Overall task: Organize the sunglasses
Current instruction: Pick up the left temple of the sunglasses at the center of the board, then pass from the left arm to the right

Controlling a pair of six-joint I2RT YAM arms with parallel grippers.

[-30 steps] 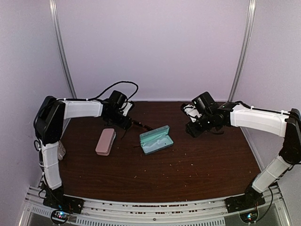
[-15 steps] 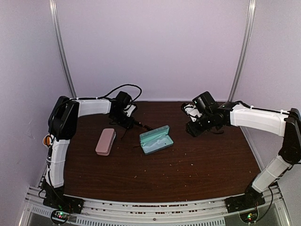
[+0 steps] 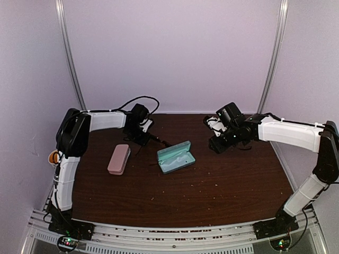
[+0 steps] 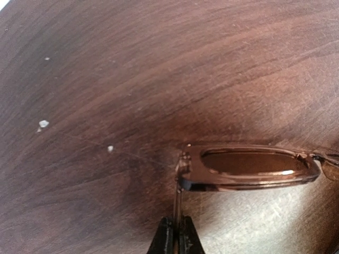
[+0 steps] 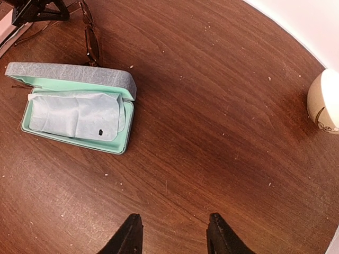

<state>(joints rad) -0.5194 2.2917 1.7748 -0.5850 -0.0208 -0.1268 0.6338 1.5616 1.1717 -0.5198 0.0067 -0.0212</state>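
A pair of sunglasses (image 4: 243, 184) with a reddish-brown frame lies on the dark wooden table at the back left. My left gripper (image 4: 177, 221) is shut on its thin temple arm, close to the hinge. From above, the left gripper (image 3: 142, 132) sits just left of the sunglasses (image 3: 159, 141). In the right wrist view the sunglasses (image 5: 91, 42) lie just behind the open teal case (image 5: 69, 74). My right gripper (image 5: 173, 216) is open and empty above bare table, right of the case. It shows at the back right in the top view (image 3: 216, 147).
The open teal case (image 3: 176, 156) holds a light-blue cloth (image 5: 74, 114). A shut pink case (image 3: 118, 159) lies left of it. A cream round object (image 5: 324, 100) stands near the table's right side. Walls close in the back and both sides.
The left gripper has closed on the sunglasses' temple arm, and the left arm has moved down. The right arm has not moved.
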